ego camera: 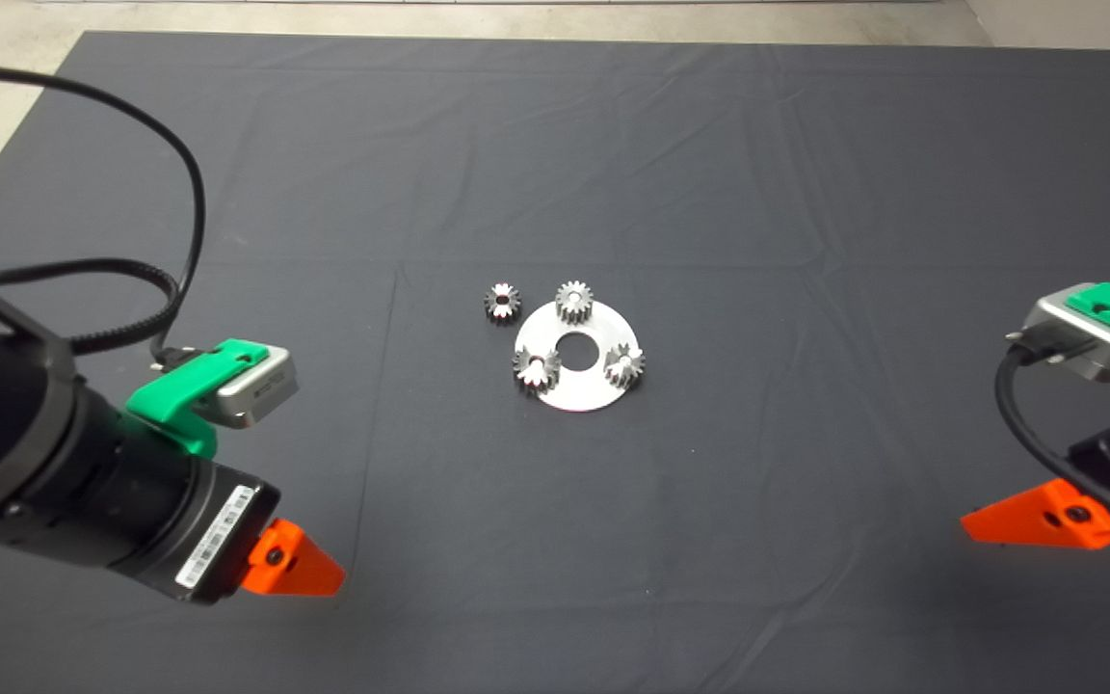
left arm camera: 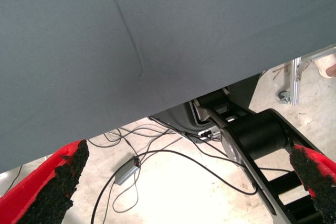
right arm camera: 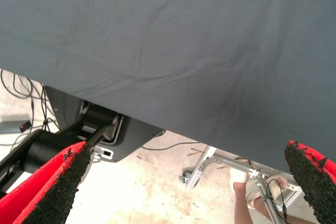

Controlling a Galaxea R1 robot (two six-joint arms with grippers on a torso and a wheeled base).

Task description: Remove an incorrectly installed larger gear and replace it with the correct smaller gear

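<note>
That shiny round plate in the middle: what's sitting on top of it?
Three small gears sit on the plate, spaced around its open centre hole: one at the far edge, one near-left, one near-right. A fourth gear lies off it, on the mat. What each gear covers is hidden.

Head view: even, soft overhead light, mat (ego camera: 613, 145) evenly lit, creases faintly shaded. Glare on silver disc (ego camera: 578, 386) at frame centre, gear tops blown bright. Weak shadows under arms, lower corners. Wrist views: mat greyer, pale floor (left arm camera: 173, 192) bright, finger pads (right arm camera: 58, 192) near lens soft.
</note>
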